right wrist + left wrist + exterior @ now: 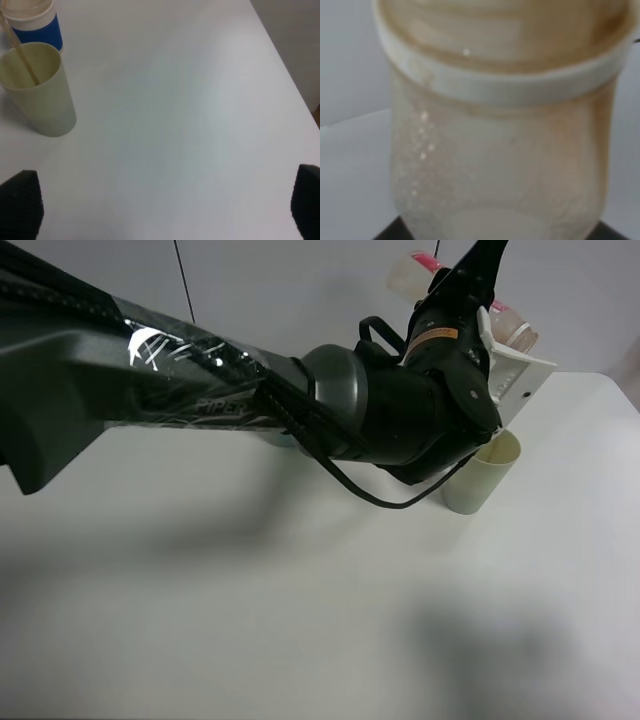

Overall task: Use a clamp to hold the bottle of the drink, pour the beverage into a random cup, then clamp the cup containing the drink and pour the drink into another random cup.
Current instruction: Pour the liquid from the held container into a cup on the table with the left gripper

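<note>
1. Clearly the first pour was under way. The left hand (468, 300) was clamped on the bottle of the drink (412, 278) and held it tipped, mouth over the pale yellow-green tumbler (482, 472). That way the liquid fell inside the tumbler rather than on the worktop (300, 620).
2. The right wrist view showed why the tilt and position mattered. A thin brown thread of the beverage (20, 55) slanted down into the tumbler's open mouth and met its inner wall.
3. In the left wrist view the bottle filled the frame, with brown liquid gathered at the neck end by its white ring (510, 85). The body looked mostly empty, though blur made the level hard to judge.
4. The blue-banded clear cup (36, 24) stood upright just beside the tumbler; whether the two touched could not be told. I judged it was set close so the second pour would need little travel.
5. The left arm (200, 390) reached from the left of the high view across to the far right. Its wrist was rolled so the bottle lay well off upright above the tumbler.
6. The right hand (165, 210) hung over bare worktop, well apart from the tumbler. Its fingertips were spread wide and held nothing, and it was probably placed to take the tumbler later.
</note>
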`<state>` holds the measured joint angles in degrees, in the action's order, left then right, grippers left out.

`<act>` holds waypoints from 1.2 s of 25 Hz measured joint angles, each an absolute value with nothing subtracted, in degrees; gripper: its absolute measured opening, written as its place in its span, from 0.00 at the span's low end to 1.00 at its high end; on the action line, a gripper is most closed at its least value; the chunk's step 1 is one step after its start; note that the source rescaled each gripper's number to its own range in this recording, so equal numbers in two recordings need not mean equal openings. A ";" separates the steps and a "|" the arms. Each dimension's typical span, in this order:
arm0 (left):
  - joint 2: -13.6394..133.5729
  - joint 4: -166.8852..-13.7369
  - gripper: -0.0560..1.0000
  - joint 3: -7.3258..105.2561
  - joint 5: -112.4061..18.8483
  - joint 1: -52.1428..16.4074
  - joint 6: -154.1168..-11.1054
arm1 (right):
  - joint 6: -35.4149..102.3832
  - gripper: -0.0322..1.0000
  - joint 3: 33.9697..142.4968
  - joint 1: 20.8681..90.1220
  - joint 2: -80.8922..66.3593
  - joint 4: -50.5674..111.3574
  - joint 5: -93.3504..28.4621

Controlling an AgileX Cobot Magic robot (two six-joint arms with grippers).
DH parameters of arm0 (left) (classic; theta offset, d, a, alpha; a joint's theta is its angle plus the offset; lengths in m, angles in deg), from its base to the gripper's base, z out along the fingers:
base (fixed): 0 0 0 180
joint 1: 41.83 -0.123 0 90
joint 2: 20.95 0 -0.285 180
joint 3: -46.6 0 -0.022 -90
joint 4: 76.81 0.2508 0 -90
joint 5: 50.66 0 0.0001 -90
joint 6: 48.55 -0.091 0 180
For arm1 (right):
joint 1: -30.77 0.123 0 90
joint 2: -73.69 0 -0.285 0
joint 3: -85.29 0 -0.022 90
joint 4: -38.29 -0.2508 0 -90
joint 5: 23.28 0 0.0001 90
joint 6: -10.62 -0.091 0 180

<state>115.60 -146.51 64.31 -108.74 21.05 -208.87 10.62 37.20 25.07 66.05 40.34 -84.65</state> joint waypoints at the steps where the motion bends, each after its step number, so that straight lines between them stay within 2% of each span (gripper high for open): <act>1: 115.60 -146.45 0.11 64.31 -108.74 21.05 -209.09 | 10.62 0.99 37.20 25.07 66.05 40.34 -84.65; 30: 115.60 -136.78 0.11 64.39 -108.74 21.05 -210.92 | 10.62 0.95 37.20 25.07 66.05 40.34 -84.65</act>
